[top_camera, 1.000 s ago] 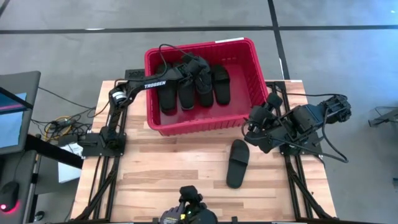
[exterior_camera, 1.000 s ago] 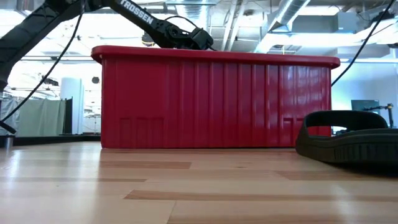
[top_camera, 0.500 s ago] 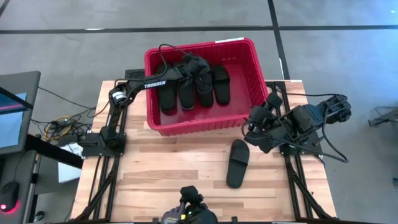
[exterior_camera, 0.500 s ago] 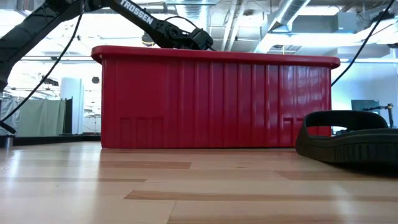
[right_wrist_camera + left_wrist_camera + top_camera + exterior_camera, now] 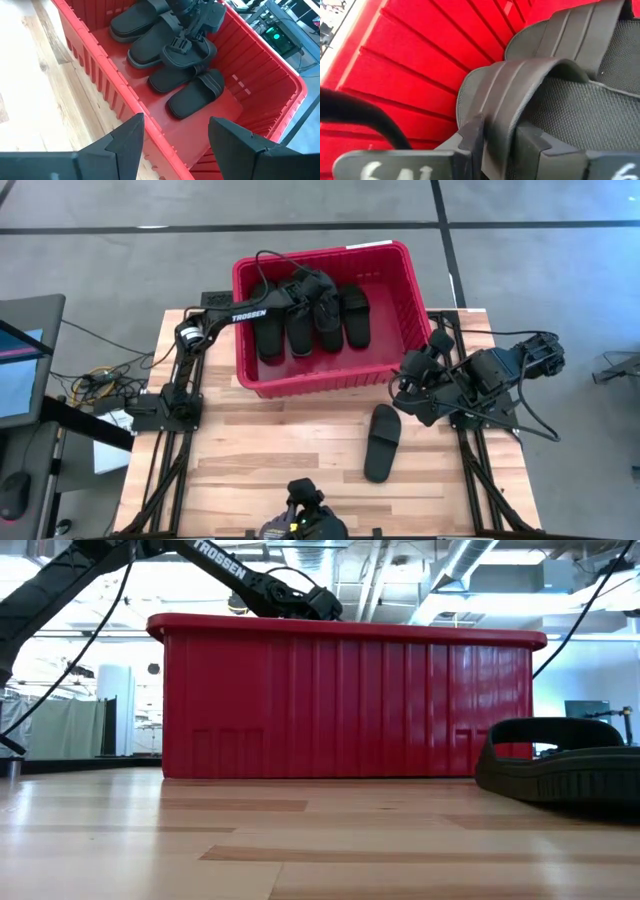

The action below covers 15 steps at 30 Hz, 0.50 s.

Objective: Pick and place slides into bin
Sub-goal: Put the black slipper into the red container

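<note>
- Almost nothing is being changed against the earlier frames: both arms, the bin and the loose slide are being seen in the same places, with at most a slight settling of the left wrist inside the bin.
- Left end effector (image 5: pixel 322 292) is being held low inside the bin (image 5: pixel 395 250), its fingers (image 5: pixel 470 137) just loosened, part open, around the strap of a black slide (image 5: pixel 560 95); in the left wrist view the strap is being seen unpinched between the two pads.
- Four slides (image 5: pixel 308 320) are being seen side by side on the bin floor in the high view; the loosened slide appears to be resting on or just above that row, release begun but not yet done.
- Right end effector (image 5: pixel 408 375) is being parked just beside the bin's near right corner, fingers (image 5: pixel 127 137) spread apart and holding nothing.
- One loose black slide (image 5: pixel 381 442) is being left on the bench (image 5: pixel 260 450), near the right arm and apart from the bin wall.
- Handling judgement: slides are being read as light, rubbery and flexible; the sole would likely sag if pinched at an edge, so the wide strap arch is being favoured as the grip point.
- Remaining work is being judged as finishing the release here, then a strap pick of the loose slide.
</note>
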Motion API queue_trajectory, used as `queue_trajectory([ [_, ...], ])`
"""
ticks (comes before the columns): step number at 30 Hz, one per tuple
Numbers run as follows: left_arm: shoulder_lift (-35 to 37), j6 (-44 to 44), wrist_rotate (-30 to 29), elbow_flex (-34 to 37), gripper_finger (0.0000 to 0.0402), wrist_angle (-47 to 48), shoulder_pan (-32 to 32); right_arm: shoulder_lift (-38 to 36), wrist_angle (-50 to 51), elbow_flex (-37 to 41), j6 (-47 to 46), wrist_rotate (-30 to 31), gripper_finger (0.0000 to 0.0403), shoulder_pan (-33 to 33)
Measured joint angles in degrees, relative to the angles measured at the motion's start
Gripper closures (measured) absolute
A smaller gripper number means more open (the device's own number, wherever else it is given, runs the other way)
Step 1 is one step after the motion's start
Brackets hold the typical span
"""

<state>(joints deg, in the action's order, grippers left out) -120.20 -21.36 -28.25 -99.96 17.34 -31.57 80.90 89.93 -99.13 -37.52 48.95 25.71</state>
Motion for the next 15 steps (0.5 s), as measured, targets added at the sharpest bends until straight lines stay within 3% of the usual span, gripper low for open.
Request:
queue_trajectory([
  [15, 0.0, 2.3, 2.5, 0.0, 0.033, 1.4, 0.0, 0.0, 0.0, 0.0, 0.0, -0.9, 0.0196, 0.0],
])
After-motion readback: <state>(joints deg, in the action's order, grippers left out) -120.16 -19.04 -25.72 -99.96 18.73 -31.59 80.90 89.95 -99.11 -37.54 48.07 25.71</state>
